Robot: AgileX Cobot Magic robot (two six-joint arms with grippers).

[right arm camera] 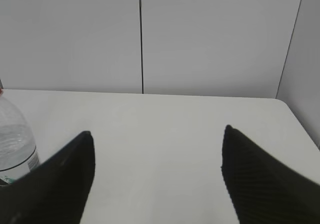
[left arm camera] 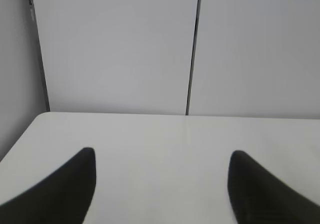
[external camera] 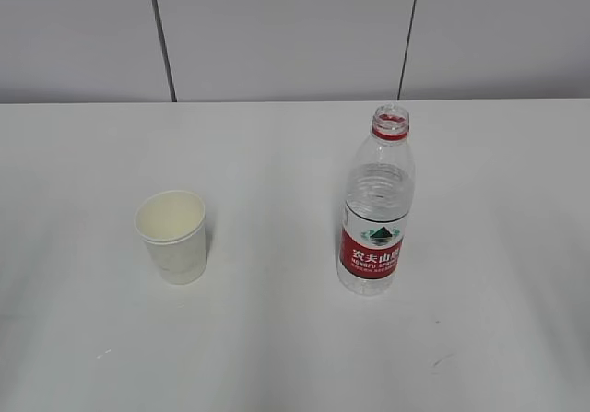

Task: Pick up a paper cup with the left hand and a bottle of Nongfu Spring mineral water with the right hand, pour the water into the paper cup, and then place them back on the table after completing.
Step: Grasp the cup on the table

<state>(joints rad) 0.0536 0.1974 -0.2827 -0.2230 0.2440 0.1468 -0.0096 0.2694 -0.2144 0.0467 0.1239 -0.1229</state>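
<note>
Pale grey wall panels (external camera: 286,34) split by dark vertical seams (external camera: 161,34), evenly lit

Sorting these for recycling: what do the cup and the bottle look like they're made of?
The cup looks like matte off-white paper, opaque with a rolled rim. The bottle looks like clear glossy plastic: see-through ribbed walls and a red printed label, likely film.

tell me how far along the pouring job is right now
Done: hard to say. The paper cup and the uncapped bottle both stand upright on the table; whether the cup holds water cannot be told. In hand: nothing. The left claw and right claw are open over bare table. If this is the start, grasping, pouring and setting back all remain.
</note>
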